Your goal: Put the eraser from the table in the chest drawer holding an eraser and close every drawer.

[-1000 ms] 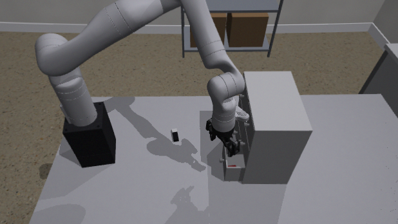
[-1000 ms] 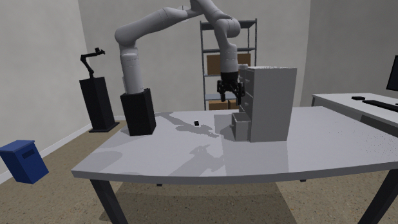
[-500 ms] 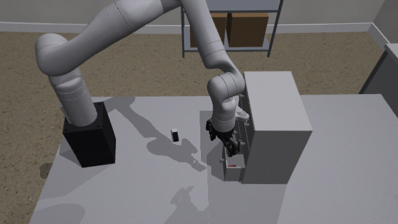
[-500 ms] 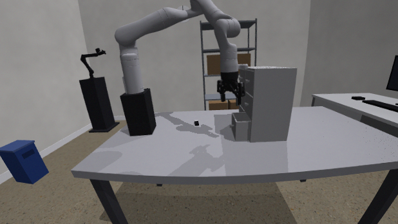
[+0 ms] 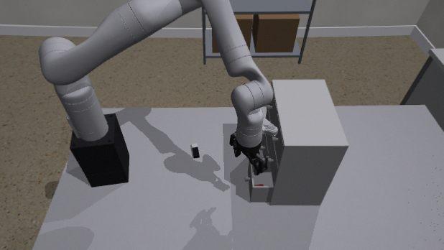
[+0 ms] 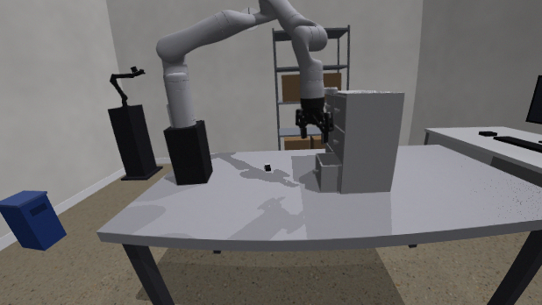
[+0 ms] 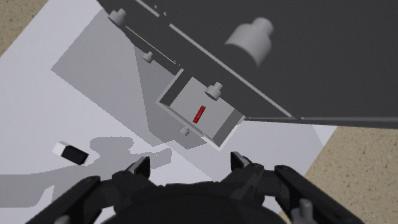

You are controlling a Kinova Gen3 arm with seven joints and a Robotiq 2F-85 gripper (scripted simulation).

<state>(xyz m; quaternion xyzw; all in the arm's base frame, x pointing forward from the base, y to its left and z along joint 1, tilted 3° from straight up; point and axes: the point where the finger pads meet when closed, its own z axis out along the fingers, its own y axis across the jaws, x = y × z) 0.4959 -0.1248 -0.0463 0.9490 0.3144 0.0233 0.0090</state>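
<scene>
Overhead, the claw (image 5: 249,158) (image 6: 314,131) (image 7: 190,162) — spread wide, nothing pinched — hangs above an open bottom drawer (image 5: 261,194) (image 6: 330,175) (image 7: 221,145); red item (image 5: 259,185) (image 7: 199,114) inside. Black-and-white eraser (image 5: 195,151) (image 6: 267,167) (image 7: 71,153) on the counter (image 5: 144,215) (image 6: 184,219) (image 7: 30,120), well apart from the chest (image 5: 309,172) (image 6: 370,145) (image 7: 330,65).

Between the earlier top and exterior pictures and now, no change can be made out: nothing has visibly shifted, left or right, near or far, and nothing has come or gone. Any smaller movement is too slight to tell at this scale. The wrist view has no earlier picture to compare, so a change there cannot be told.
</scene>
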